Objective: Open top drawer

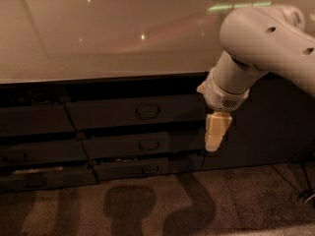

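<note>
The top drawer [113, 113] is the widest dark front, just under the counter edge, with a small rectangular pull [147, 111] at its centre. Its front stands roughly flush with the neighbouring dark fronts, and a dark gap shows above it. My gripper [215, 134] hangs pointing down at the end of the white arm [261, 38], which comes in from the upper right. It sits in front of the drawer's right end, well to the right of the pull and slightly lower, touching nothing that I can see.
A glossy pale countertop [108, 33] fills the upper half. Below the top drawer are two shorter drawer fronts [147, 144] [147, 169] with similar pulls. More dark fronts [34, 122] lie left, a dark panel [275, 127] right. Carpeted floor [147, 205] carries dark shadows.
</note>
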Available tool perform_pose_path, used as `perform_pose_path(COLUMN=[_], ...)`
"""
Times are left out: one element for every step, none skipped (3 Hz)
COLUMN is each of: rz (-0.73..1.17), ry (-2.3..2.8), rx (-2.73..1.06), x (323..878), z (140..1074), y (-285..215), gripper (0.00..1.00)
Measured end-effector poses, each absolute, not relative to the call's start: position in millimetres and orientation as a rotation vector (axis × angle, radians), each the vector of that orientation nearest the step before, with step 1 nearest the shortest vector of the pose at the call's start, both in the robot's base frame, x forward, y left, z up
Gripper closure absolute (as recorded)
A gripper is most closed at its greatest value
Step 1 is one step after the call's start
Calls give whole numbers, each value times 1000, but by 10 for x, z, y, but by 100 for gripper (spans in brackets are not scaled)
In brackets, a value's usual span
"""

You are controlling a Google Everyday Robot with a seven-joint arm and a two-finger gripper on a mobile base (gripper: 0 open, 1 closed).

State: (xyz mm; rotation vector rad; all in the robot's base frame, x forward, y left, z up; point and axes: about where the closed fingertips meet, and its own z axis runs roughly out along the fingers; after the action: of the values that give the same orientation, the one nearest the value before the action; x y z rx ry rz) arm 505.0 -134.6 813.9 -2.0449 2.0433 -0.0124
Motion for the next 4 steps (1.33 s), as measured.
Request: perform_pose_path(rz=[103, 214, 216, 119], ry=[2074, 2073, 2058, 1941], rx=[-2032, -2019, -2027, -2069], x=[5387, 5683, 5655, 5490], z=[7698, 7373, 7361, 7425], y=[-1624, -1816, -1793, -1752], gripper=[0, 0, 0, 0])
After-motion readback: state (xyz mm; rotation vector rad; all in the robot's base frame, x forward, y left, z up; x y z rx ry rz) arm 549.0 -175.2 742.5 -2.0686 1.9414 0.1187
